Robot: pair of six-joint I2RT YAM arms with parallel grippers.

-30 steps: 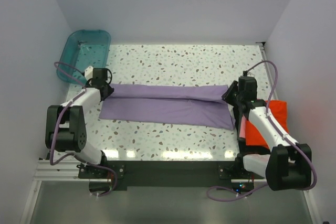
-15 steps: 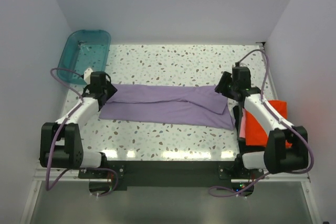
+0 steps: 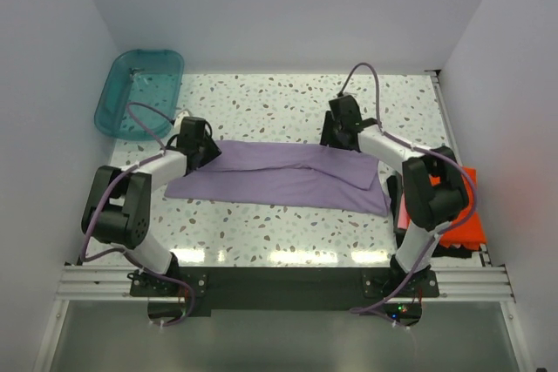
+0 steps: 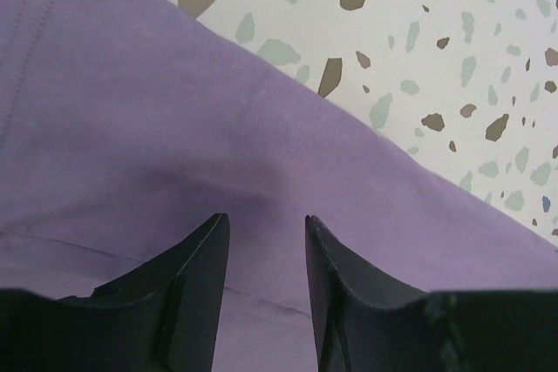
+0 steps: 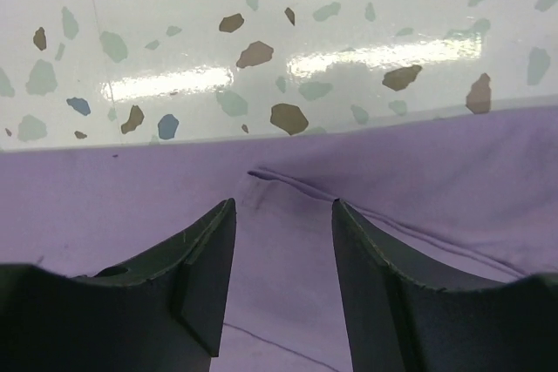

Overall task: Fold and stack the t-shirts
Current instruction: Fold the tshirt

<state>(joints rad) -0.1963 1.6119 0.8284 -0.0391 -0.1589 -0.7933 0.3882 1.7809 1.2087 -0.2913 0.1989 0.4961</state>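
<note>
The lavender t-shirt (image 3: pixel 279 179) lies flat as a long folded strip across the middle of the table. My left gripper (image 3: pixel 207 147) hovers over its far left end, jaws open and empty above purple cloth (image 4: pixel 174 128). Over the far edge right of centre my right gripper (image 3: pixel 336 134) is open too, with only cloth (image 5: pixel 436 189) and a seam crease beneath it. In the wrist views the left gripper (image 4: pixel 266 219) and right gripper (image 5: pixel 283 206) both show a clear gap between the fingers. The orange-red t-shirt (image 3: pixel 466 219) sits folded at the right edge, partly hidden behind the right arm.
A teal plastic tub (image 3: pixel 139 89) stands at the far left corner. Speckled tabletop (image 3: pixel 279 102) shows beyond the shirt and in front of it. White walls close in on the left, far and right sides.
Both grippers have opened and let go of the lavender shirt's ends. Both have moved inward along its far edge, the right slightly further than the left. The shirt now lies flat.
</note>
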